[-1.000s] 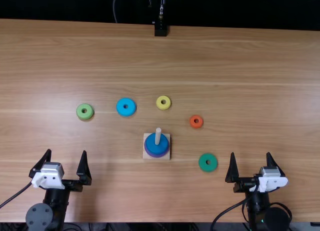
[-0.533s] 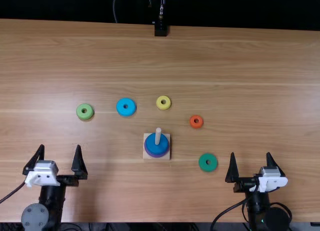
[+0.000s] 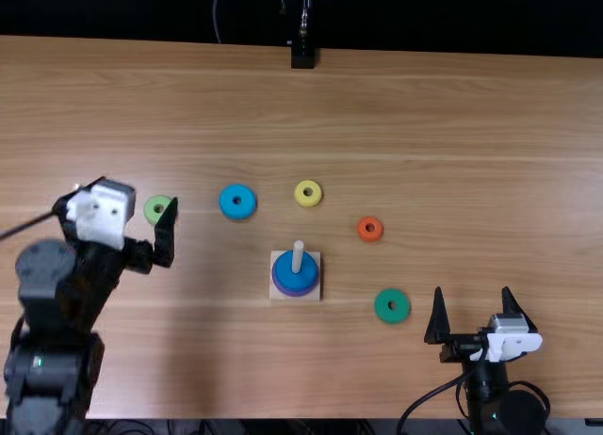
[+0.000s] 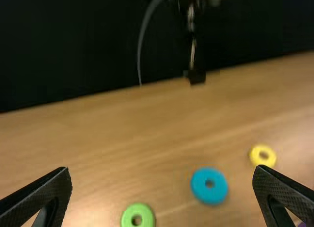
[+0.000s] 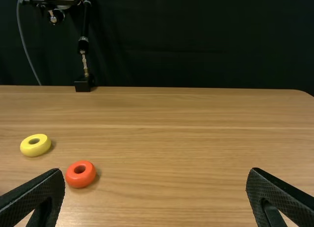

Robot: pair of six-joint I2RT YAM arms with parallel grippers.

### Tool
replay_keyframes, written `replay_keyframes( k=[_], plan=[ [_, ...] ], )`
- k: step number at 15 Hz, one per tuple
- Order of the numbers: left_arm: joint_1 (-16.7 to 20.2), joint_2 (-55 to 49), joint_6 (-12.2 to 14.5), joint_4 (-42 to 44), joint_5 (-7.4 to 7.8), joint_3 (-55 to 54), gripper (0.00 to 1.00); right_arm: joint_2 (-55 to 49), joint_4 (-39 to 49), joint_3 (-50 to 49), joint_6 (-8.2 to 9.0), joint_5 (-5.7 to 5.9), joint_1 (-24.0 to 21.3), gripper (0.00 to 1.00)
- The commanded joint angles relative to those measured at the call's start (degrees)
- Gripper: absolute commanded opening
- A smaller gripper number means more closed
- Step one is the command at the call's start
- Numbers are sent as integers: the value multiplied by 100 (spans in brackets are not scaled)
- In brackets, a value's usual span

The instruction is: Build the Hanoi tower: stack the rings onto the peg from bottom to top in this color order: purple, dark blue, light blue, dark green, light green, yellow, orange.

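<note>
Right end effector (image 3: 472,289) stands wide open near the desk's (image 3: 490,124) near edge. Farther in, the dark green ring (image 3: 382,310) lies right of the square base (image 3: 315,259), whose peg (image 3: 298,253) carries the dark blue ring (image 3: 285,276) above the purple ring (image 3: 297,294). Beyond lies the orange ring (image 3: 362,233). Left end effector (image 3: 139,192), also wide, is near the light green ring (image 3: 151,212); the light blue ring (image 3: 228,206) and yellow ring (image 3: 301,197) lie farther right. A black stand (image 3: 302,57) is at the far edge.
</note>
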Motion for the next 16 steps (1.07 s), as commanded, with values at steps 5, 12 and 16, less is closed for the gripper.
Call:
replay_keyframes(
  k=[5, 12, 16],
  plan=[
    [-1362, 2456, 446, -57, 17, 1523, 100, -73, 9, -36, -1, -11, -82, 100],
    [-1599, 4776, 404, -2714, -837, 3835, 100, -73, 9, -27, -1, -11, -82, 100],
    [-1714, 5585, 404, -3263, -974, 4608, 100, -73, 9, -27, -1, 0, -82, 100]
  ],
)
